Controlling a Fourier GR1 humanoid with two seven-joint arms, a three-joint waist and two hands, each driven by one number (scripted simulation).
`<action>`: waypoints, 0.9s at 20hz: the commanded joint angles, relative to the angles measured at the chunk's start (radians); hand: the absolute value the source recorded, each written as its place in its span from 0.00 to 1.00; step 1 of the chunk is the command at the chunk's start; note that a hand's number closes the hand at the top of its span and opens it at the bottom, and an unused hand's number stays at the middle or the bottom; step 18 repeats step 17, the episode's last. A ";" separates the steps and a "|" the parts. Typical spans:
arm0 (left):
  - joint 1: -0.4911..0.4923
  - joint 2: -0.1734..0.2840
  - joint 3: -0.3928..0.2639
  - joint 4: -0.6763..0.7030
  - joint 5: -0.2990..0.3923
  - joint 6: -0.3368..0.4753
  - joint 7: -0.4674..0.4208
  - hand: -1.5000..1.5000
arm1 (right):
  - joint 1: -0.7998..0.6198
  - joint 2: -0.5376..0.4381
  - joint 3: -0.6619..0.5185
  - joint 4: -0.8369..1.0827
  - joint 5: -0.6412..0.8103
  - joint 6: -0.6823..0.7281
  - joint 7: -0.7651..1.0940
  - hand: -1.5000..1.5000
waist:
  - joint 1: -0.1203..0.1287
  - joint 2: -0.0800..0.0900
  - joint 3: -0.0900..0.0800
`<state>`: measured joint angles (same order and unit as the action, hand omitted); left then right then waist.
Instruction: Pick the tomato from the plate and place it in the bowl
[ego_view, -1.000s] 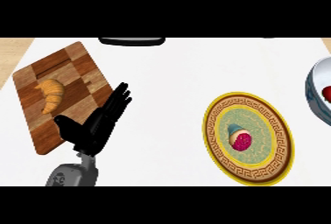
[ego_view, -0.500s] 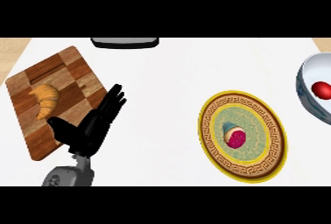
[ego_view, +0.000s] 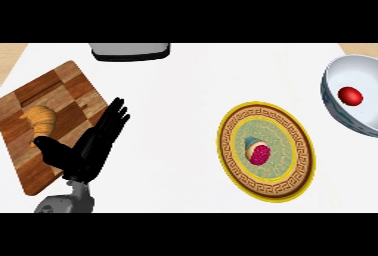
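Observation:
A red tomato (ego_view: 351, 95) lies inside the white bowl (ego_view: 334, 102) at the right edge. Near the middle sits a yellow-rimmed patterned plate (ego_view: 284, 130), and on it rests a small dark red and pale piece of food (ego_view: 258, 153). My left hand (ego_view: 90, 145) shows at lower left, open with straight fingers pointing up and right, holding nothing, beside the wooden board. My right hand is out of sight.
A checkered wooden cutting board (ego_view: 66, 92) lies at the left with a croissant (ego_view: 40, 119) on it. A grey object (ego_view: 129, 51) sits at the counter's far edge, top centre.
The view has shifted, so the board, plate and bowl sit further left and more of the bowl shows. The left hand keeps its pose.

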<state>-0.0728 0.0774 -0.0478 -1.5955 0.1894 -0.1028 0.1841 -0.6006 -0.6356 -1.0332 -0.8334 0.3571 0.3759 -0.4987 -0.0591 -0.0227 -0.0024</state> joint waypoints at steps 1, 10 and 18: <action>0.017 -0.015 -0.002 0.010 -0.012 0.016 -0.015 0.50 | 0.146 0.053 -0.066 -0.169 -0.120 0.160 -0.035 0.00 | -0.028 -0.005 -0.002; 0.054 0.011 0.024 -0.039 -0.006 0.022 -0.002 0.50 | 0.624 0.197 -0.221 -0.472 -0.310 0.450 -0.125 1.00 | -0.079 -0.010 -0.002; 0.052 -0.002 0.027 -0.032 -0.002 0.027 -0.020 0.50 | 0.989 0.428 -0.178 -0.696 -0.403 0.602 -0.196 1.00 | -0.077 0.001 0.000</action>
